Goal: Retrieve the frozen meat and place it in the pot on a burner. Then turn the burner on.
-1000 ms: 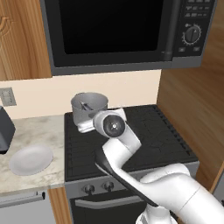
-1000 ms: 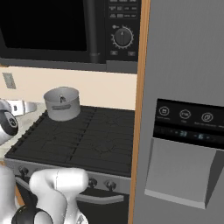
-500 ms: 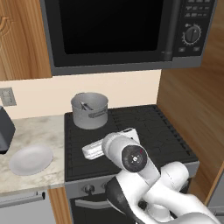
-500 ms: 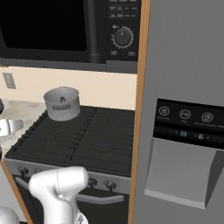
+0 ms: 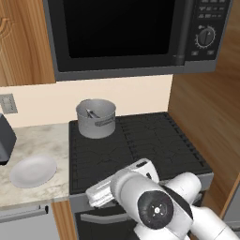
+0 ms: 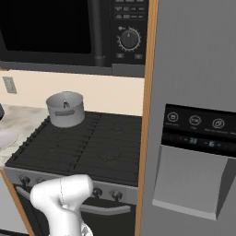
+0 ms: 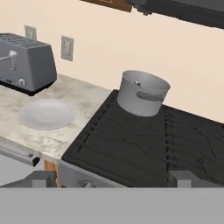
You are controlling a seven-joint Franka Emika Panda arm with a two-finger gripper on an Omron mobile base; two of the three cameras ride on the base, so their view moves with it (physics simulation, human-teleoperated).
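Since the earlier frames the arm has swung down from beside the pot to the cooktop's front edge. Toaster [image 7: 27, 63] at the tabletop's back left; white plate [image 7: 47, 113] in front of it, near the tabletop's front edge. Pot [image 5: 96, 117] on the back-left burner [image 5: 97, 136]; frozen meat [image 5: 92, 113] lies inside. Pincer [image 7: 112, 178] spread wide, holding nothing, touching nothing, low before the cooktop's [image 6: 92, 150] front edge.

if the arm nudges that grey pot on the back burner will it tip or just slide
The pot looks squat and straight-sided, so it would probably slide, not tip. The ridged cooktop grates may snag it. Its rigid bar handle looks graspable.
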